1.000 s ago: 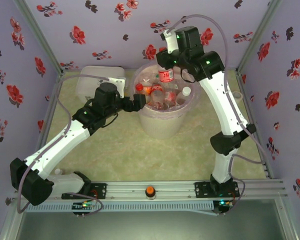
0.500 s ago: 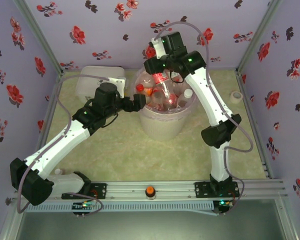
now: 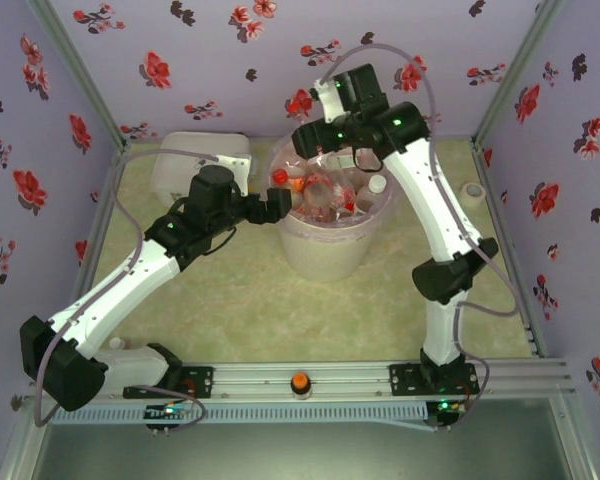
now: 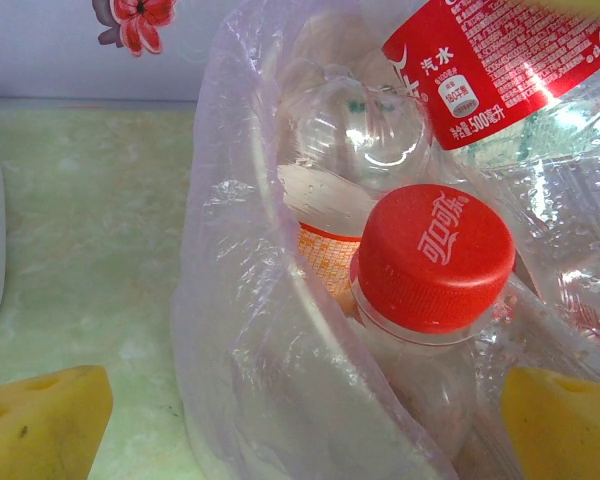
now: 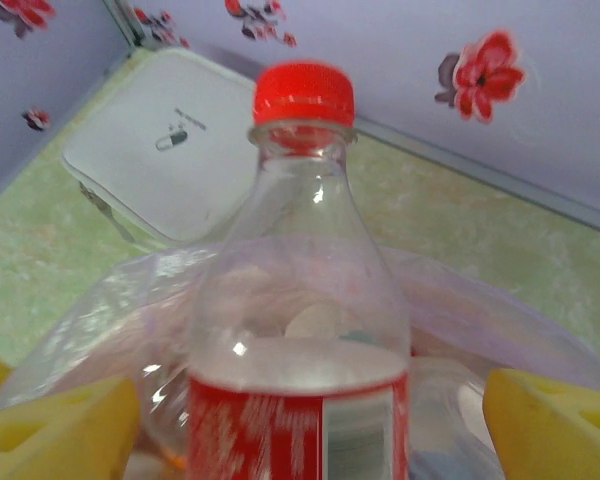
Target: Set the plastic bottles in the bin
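I see the R gripper [image 5: 310,395] wide open w/ the red-cap bottle [image 5: 300,300] loose between its jaws, down in the bin [image 3: 320,250] at upper middle of the top view, so I'd pull straight up, no bump; L gripper [image 4: 307,385] is open too, empty, by the bin's left rim.

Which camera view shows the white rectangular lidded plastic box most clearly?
The right wrist view: the white rectangular lidded plastic box lies close, its lid and latch plain. The top external view shows the box small, partly behind the left arm. The left wrist view catches a white sliver at its left edge, probably the box.
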`<action>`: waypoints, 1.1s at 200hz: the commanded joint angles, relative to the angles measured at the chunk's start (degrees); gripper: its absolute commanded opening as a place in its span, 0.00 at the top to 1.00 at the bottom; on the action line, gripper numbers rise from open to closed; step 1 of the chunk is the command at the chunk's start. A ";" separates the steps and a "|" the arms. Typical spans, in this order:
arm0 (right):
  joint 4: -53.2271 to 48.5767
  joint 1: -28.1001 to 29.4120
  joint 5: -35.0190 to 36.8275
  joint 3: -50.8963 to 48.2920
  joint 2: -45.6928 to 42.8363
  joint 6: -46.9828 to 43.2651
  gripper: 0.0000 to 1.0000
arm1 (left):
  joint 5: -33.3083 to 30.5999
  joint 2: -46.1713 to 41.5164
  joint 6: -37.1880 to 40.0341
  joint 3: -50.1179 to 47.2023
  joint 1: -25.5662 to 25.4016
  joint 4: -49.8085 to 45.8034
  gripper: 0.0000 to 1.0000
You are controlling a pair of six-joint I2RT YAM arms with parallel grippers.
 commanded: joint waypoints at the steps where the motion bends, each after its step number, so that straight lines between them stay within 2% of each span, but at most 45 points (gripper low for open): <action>1: 2.02 0.15 0.87 -1.85 -4.74 0.79 0.15 | -2.01 -0.51 1.78 -1.02 -0.19 -2.00 0.00; 29: 2.47 0.16 0.63 -4.79 -5.32 1.13 0.21 | -2.32 -0.94 1.76 -1.37 -0.10 -2.17 0.00; 62: 0.17 0.90 0.98 -5.46 -2.93 0.47 0.16 | -2.40 -1.36 1.76 -1.68 -0.19 -2.58 0.00; 82: 0.13 1.04 1.12 -6.78 -2.10 0.18 0.17 | -2.71 -1.81 1.68 -1.90 -0.12 -2.56 0.00; 96: 0.53 1.13 1.01 -7.83 -2.07 0.09 0.21 | -2.80 -1.86 1.70 -1.90 -0.17 -2.69 0.00; 117: 1.31 1.21 1.35 -9.13 -2.94 -0.18 0.38 | -2.93 -1.88 1.73 -1.74 -0.12 -2.79 0.00; 138: 3.15 1.22 2.43 -10.38 -5.25 -0.52 0.48 | -3.02 -1.88 1.78 -1.81 -0.11 -2.85 0.00; 167: 3.83 1.17 3.16 -10.21 -8.15 -1.05 0.54 | -3.19 -1.70 1.77 -1.86 -0.15 -2.64 0.00; 220: 0.05 1.21 2.81 -10.11 -9.51 -2.19 0.55 | -3.29 -1.48 1.90 -1.73 -0.12 -2.58 0.00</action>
